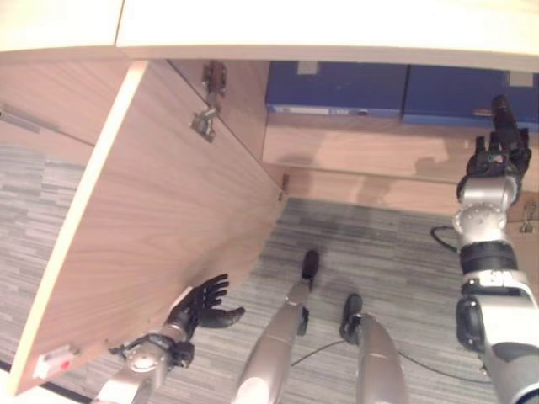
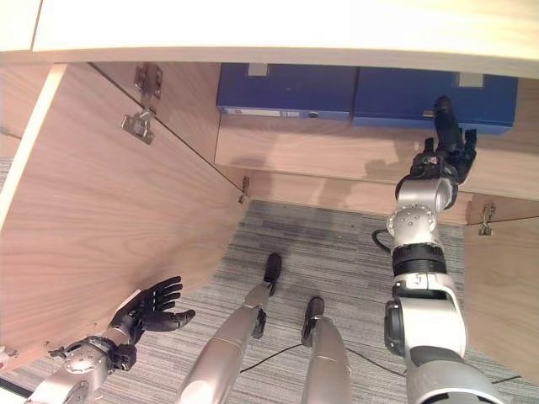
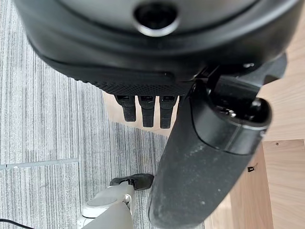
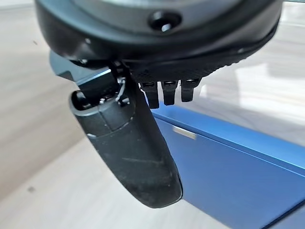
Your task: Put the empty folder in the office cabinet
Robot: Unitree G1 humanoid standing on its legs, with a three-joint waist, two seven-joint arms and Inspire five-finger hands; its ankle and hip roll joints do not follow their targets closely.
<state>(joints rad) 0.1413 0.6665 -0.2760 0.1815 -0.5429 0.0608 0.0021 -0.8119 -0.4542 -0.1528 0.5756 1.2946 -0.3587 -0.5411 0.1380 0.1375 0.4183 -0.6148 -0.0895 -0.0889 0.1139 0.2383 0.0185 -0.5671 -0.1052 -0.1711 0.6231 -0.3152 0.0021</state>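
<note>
The blue folder [image 2: 429, 103] is lying on the cabinet shelf [image 2: 337, 151], just past the right hand [image 2: 446, 147], whose relaxed fingers are holding nothing, likely having let go. The left hand [image 1: 200, 307], spread and empty, is hovering by the open door [image 1: 143, 219].

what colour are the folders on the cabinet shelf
Blue folders, seen best in the right eye view, on the shelf.
</note>
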